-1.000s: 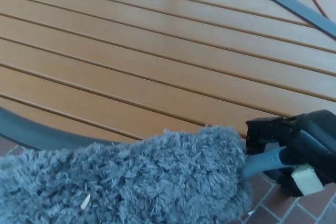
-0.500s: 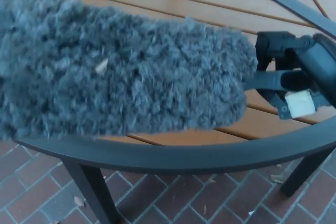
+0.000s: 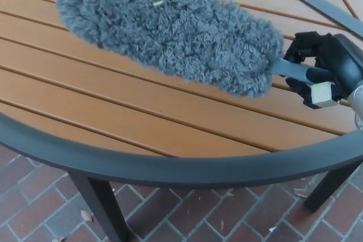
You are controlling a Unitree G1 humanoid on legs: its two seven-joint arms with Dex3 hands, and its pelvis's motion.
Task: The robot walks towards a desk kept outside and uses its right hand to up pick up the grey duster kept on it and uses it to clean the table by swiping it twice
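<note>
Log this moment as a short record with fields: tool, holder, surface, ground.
tool: grey duster, fluffy head held above the slats, a pale speck in its fibres
holder: right hand, shut on the duster's handle
left hand: not in view
surface: wooden slatted table with dark curved rim
ground: brick paving

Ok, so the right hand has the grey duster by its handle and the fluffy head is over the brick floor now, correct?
Not quite. The right hand does hold the grey duster by its handle, but the fluffy head is over the wooden slats of the table, not the brick floor. The head view shows the bricks only below the table's dark rim.
</note>
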